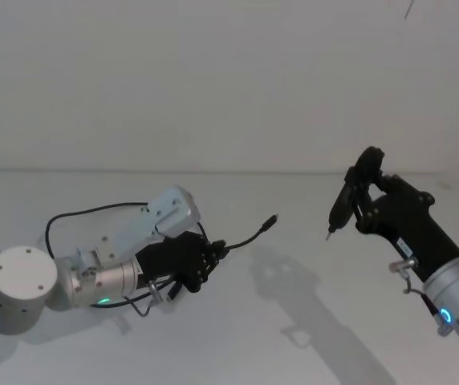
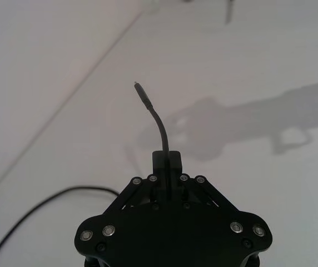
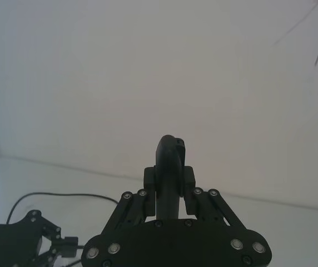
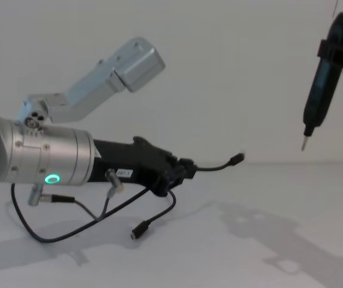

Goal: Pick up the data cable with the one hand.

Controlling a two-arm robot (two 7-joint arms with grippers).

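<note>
Wall [image 1: 213, 80]: plain and white, behind the table in the head and chest views. A thin dark line at its top right is cut off by the head view's edge, and I cannot tell what it is.

Table [image 1: 310, 337]: a bare white top that meets the wall in a faint straight line. Soft grey shadows [image 1: 286, 289] of the arms lie near its middle.

Left arm [image 4: 39, 159]: a silver cylinder with a green glowing ring, reaching in low from the left. Its rear is cut off at the edge. A short grey wire [image 4: 111, 180] with a silver plug hangs under it.

Right gripper [image 1: 362, 188]: raised well apart on the right, closed around a pen-shaped tool [image 1: 342, 204] that points down with its metal tip in the air. In the chest view most of this gripper [image 4: 342, 57] is cut off.

Left gripper [image 1: 213, 250]: black, above the table, with its fingers pinched tight on the data cable [image 1: 245, 239].

Data cable, held end: a short length curves forward out of the fingers, and its plug [image 4: 237, 159] is clear of the table.

Data cable, the rest: it droops under the arm and loops back to the left, partly hidden behind the arm in the head view. The other plug [image 4: 140, 231] sits low below the gripper, and I cannot tell whether it touches the table.
</note>
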